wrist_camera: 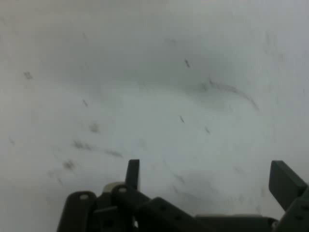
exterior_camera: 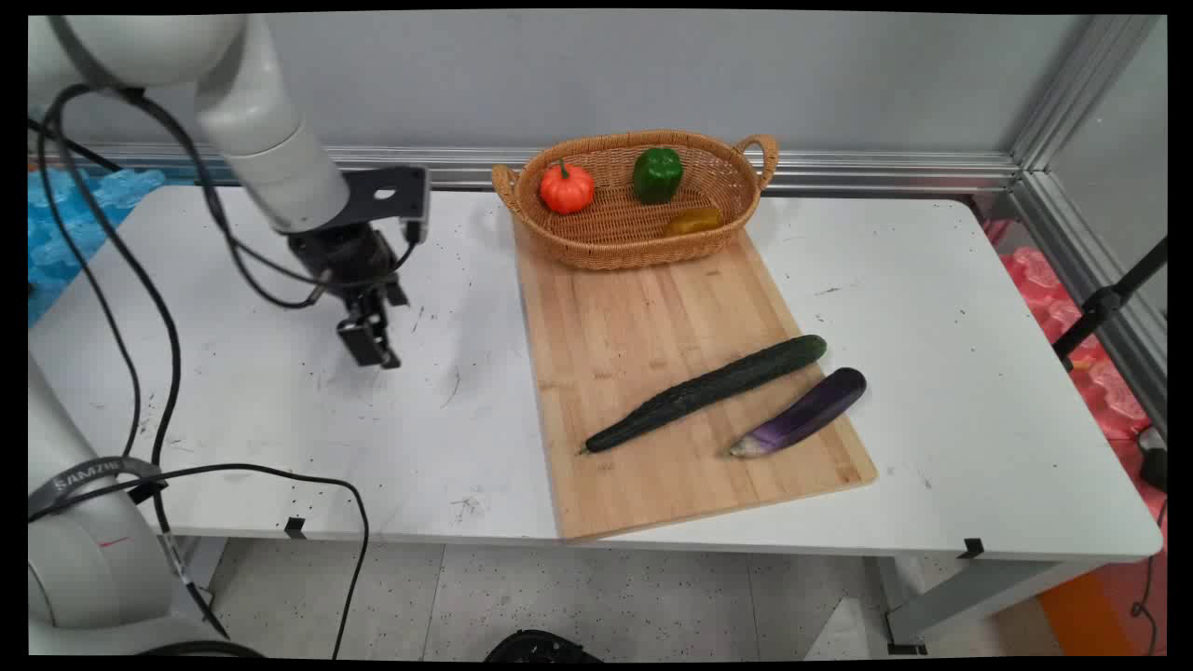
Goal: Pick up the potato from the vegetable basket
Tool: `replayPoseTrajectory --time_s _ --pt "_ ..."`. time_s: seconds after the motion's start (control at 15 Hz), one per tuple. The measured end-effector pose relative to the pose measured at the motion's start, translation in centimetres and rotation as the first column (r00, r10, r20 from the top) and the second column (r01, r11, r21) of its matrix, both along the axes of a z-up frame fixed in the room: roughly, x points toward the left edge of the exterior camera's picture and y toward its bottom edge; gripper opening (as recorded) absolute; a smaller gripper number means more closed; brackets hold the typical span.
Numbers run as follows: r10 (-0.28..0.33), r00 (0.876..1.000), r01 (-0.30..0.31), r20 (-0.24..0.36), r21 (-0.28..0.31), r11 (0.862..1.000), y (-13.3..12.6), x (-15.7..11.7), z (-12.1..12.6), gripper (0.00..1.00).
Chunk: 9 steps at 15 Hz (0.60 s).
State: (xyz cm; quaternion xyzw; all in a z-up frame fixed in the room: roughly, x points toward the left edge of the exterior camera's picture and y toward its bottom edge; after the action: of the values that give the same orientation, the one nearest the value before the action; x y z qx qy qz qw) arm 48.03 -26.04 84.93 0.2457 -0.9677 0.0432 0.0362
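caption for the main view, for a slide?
Open gripper hovers over bare white table, left of cutting board holding cucumber, eggplant and basket.

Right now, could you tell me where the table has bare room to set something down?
Bare table lies right of the cutting board, and left of it around the open hand. The board is free between the basket and the cucumber; its far end holds the basket, its near end the cucumber and eggplant.

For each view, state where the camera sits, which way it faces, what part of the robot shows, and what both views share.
Main view: fixed above the table's near side, looking down across the white table to the wall; shows the arm, cables and gripper, plus cutting board, basket, cucumber, eggplant.
Hand view: on the hand, facing down at bare scuffed tabletop; shows the gripper, open, holding nothing.
Shared: the gripper and the scuffed white tabletop beneath it.
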Motion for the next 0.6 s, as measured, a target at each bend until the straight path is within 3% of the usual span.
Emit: replayPoseTrajectory --time_s 0.6 --pt "-0.022 0.995 0.008 -0.099 -0.138 0.99 -8.5 -5.2 2.6 1.0"
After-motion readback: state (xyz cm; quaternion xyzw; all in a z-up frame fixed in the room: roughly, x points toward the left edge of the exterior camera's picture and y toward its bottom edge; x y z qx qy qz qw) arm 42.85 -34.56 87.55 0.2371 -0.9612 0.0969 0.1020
